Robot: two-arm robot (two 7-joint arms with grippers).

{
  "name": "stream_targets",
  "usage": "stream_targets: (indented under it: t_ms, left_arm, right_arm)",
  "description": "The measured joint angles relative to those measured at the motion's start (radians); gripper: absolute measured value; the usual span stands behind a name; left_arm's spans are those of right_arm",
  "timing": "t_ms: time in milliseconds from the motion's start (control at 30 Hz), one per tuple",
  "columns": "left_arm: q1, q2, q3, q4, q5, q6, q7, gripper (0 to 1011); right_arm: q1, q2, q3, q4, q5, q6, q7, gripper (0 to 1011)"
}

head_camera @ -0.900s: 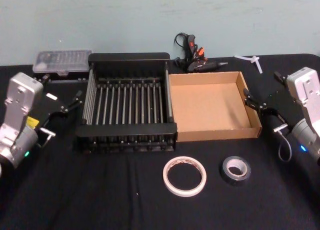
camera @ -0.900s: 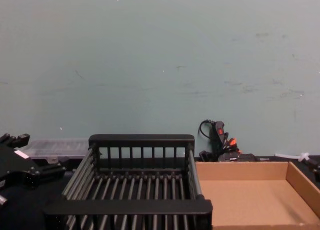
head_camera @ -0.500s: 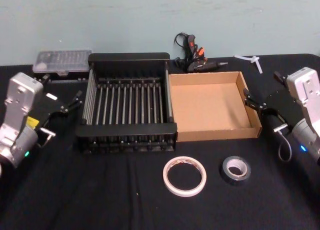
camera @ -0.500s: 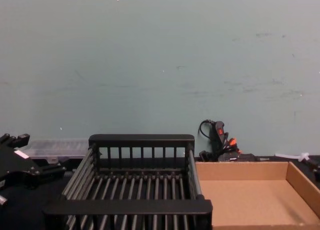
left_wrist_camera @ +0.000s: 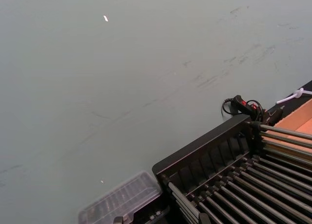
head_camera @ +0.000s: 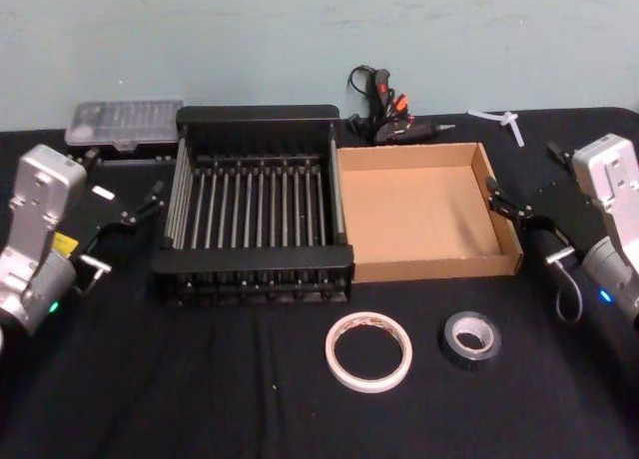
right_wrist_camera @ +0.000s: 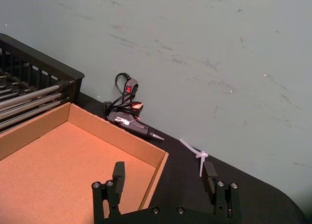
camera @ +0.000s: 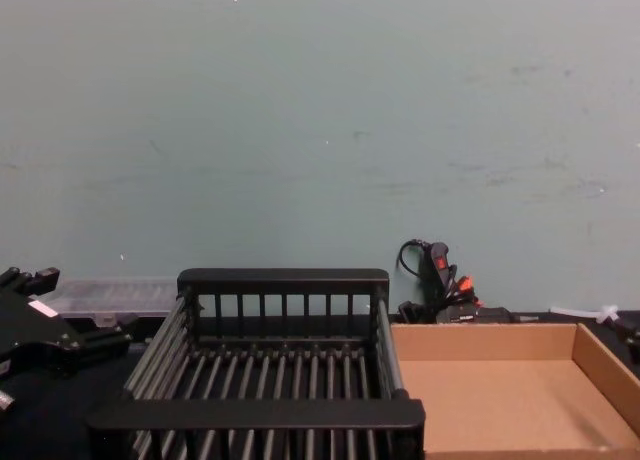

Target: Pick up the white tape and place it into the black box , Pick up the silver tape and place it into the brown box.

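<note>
- Looking down from the head view, the black box and the brown box sit side by side and touching on the black table. The white tape lies flat on the cloth in front of them, with the silver tape just to its right, the two apart. The left gripper hangs left of the black box with its fingers spread and nothing between them; the right gripper sits at the brown box's right wall, its fingers likewise spread and holding nothing. A clear plastic case and a glue gun lie behind the boxes.
- Left wrist view: the black box's far rim, the clear case and the glue gun stand against the pale wall.
- Right wrist view: the right gripper's fingers stand wide apart over the brown box's corner.
- Chest view: the black box is left of the brown box.
</note>
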Motion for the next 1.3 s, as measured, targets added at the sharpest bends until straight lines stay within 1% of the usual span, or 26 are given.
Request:
stream_targets:
  t_ms: [1133, 1300]
  left_arm:
    - [0.0, 0.0, 0.0, 0.0, 0.0, 0.0, 0.0, 1001]
    - [0.0, 0.0, 0.0, 0.0, 0.0, 0.0, 0.0, 1001]
  right_arm:
    - [0.0, 0.0, 0.0, 0.0, 0.0, 0.0, 0.0, 1002]
    - [-0.013, -0.003, 0.016, -0.016, 0.006, 0.006, 0.016, 1002]
